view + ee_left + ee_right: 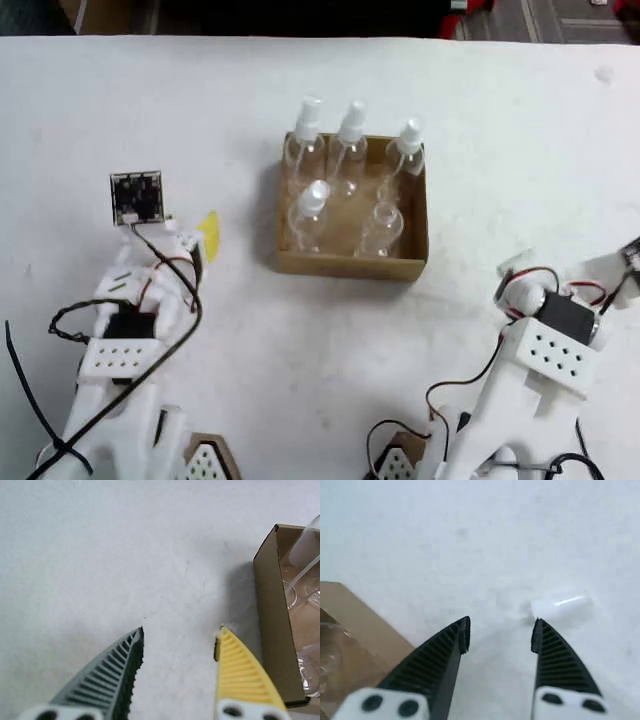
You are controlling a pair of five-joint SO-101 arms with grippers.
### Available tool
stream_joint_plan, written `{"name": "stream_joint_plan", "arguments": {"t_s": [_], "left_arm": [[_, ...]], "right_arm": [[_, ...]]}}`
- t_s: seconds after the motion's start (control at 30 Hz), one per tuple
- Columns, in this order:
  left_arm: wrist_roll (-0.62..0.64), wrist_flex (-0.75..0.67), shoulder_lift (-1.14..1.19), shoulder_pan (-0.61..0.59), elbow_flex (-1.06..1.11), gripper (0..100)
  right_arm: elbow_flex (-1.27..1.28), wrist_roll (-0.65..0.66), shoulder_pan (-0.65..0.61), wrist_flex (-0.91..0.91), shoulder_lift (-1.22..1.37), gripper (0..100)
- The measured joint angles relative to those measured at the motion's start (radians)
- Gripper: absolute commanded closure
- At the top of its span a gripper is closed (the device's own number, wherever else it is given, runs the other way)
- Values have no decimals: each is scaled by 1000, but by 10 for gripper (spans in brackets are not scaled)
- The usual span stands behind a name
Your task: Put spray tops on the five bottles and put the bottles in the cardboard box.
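The cardboard box sits mid-table with several clear bottles standing in it. Three bottles along its far side and the near-left one carry white spray tops. The near-right bottle shows a bare neck. My left gripper hangs open over bare table left of the box, its yellow finger pointing toward it. My right gripper is open too, right of the box. A small white cylindrical piece lies on the table just past its fingertips.
White cloth covers the table. The left arm's body and the right arm's body stand at the near edge. A dark strip of room runs behind the table's far edge.
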Motion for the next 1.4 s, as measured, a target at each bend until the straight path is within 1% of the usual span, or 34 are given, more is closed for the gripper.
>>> {"name": "stream_joint_plan", "arguments": {"t_s": [0.17, 0.37, 0.5, 0.57, 0.77, 0.9, 1.07, 1.4], "left_arm": [[0, 0, 0, 0, 0, 783], [0, 0, 0, 0, 0, 783], [0, 0, 0, 0, 0, 783], [0, 0, 0, 0, 0, 783], [0, 0, 0, 0, 0, 783], [0, 0, 0, 0, 0, 783], [0, 0, 0, 0, 0, 783], [0, 0, 0, 0, 0, 783]], "right_arm": [[66, 104, 6, 34, 0, 822], [74, 150, 114, 72, 0, 821], [104, 196, 153, 86, 0, 821], [137, 198, 153, 49, 0, 821], [245, 124, 158, -157, 0, 821], [256, 60, 160, -226, 0, 824], [261, -3, 160, -236, 0, 825], [267, -48, 160, -245, 28, 826]]}}
